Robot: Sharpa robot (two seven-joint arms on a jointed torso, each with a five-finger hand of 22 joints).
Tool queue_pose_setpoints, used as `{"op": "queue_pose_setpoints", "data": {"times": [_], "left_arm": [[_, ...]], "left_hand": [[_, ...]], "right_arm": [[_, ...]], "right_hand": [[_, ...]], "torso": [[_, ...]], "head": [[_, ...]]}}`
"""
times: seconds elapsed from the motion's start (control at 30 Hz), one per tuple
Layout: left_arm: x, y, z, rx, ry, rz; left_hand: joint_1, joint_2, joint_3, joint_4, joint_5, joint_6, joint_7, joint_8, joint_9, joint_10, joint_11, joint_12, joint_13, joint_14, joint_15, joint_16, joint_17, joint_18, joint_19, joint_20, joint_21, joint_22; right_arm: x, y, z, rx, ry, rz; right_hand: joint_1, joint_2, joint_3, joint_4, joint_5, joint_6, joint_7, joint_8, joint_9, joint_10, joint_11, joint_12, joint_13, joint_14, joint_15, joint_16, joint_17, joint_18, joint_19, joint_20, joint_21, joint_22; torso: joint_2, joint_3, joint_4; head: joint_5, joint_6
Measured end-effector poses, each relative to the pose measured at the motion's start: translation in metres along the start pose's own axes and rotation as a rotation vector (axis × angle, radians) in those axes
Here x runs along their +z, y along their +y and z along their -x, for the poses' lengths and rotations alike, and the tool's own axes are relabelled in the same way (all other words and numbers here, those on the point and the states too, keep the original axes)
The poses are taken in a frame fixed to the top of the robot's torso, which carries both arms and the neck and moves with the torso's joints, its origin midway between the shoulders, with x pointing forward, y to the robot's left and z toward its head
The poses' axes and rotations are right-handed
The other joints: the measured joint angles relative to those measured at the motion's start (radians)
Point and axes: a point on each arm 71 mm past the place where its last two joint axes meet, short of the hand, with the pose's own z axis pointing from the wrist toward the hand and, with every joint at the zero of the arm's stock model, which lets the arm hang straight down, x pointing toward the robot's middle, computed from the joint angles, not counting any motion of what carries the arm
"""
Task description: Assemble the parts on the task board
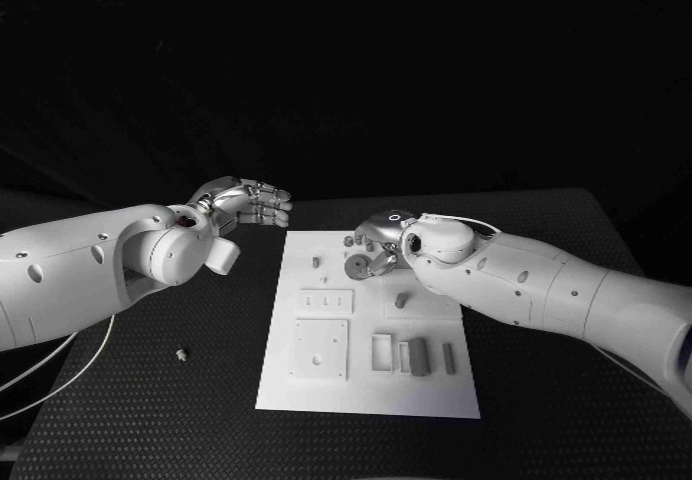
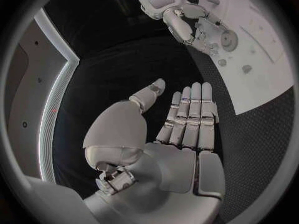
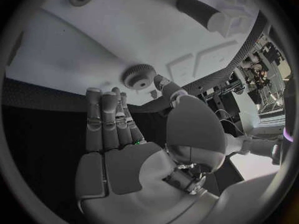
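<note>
The white task board (image 1: 368, 385) lies in the middle of the table. A grey gear (image 1: 356, 266) sits flat near its far end, also seen as the gear (image 3: 137, 77) and the gear (image 2: 228, 39). My right hand (image 1: 378, 238) hovers over that far end with straight fingers and holds nothing. Its thumb tip (image 3: 161, 80) is right beside the gear; I cannot tell if it touches. My left hand (image 1: 248, 205) hangs over the black table off the board's far left corner. Its palm (image 2: 181, 134) is open, its fingers straight and together.
Small grey pegs (image 1: 316, 262) stand near the gear, and another peg (image 1: 402, 298) further along the board. Two grey bars (image 1: 418, 355) lie beside rectangular slots near the front. A dark cylinder (image 3: 196, 7) stands on the board. A small loose part (image 1: 182, 353) lies on the table, left.
</note>
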Motion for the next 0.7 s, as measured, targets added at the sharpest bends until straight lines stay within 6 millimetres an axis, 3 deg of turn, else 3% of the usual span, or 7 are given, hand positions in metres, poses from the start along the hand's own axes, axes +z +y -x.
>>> {"op": "queue_pose_setpoints", "data": {"times": [0.17, 0.53, 0.7], "left_arm": [[0.0002, -0.0001, -0.0006, 0.0, 0.001, 0.0], [0.0009, -0.0004, -0.0021, 0.0, 0.005, -0.001], [0.0008, -0.0005, -0.002, 0.0, 0.004, -0.001]], "left_hand": [[0.0, 0.0, 0.0, 0.0, 0.0, 0.0, 0.0, 0.0, 0.0, 0.0, 0.0, 0.0, 0.0, 0.0, 0.0, 0.0, 0.0, 0.0, 0.0, 0.0, 0.0, 0.0], [0.0, 0.0, 0.0, 0.0, 0.0, 0.0, 0.0, 0.0, 0.0, 0.0, 0.0, 0.0, 0.0, 0.0, 0.0, 0.0, 0.001, 0.0, 0.0, 0.0, 0.0, 0.0], [0.0, 0.0, 0.0, 0.0, 0.0, 0.0, 0.0, 0.0, 0.0, 0.0, 0.0, 0.0, 0.0, 0.0, 0.0, 0.0, 0.001, 0.0, 0.0, 0.0, 0.0, 0.0]], "right_arm": [[0.0014, -0.0011, -0.0018, -0.005, 0.011, -0.006], [0.0039, 0.0012, -0.0063, -0.007, 0.026, -0.006], [0.0052, 0.0026, -0.006, -0.008, 0.031, -0.002]], "right_hand": [[0.0, 0.0, 0.002, 0.004, 0.0, 0.005, -0.005, 0.005, 0.001, -0.003, 0.003, 0.0, -0.002, -0.007, 0.0, 0.0, 0.0, 0.0, 0.0, 0.0, 0.0, 0.0], [0.0, 0.0, 0.017, 0.041, 0.0, 0.031, -0.038, 0.039, 0.016, -0.005, 0.005, 0.0, -0.009, -0.01, 0.003, 0.009, -0.003, 0.0, -0.002, 0.002, 0.0, 0.0], [0.012, 0.025, 0.021, 0.045, 0.0, 0.044, -0.046, 0.054, 0.022, -0.009, 0.002, 0.0, -0.009, -0.014, 0.0, 0.013, -0.005, 0.0, -0.002, 0.002, 0.0, 0.0]], "torso": [[0.0, 0.0, 0.0], [0.0, -0.0003, -0.0012], [0.0, 0.0, -0.0012]], "head": [[0.002, -0.002], [0.005, -0.004], [0.007, -0.005]]}}
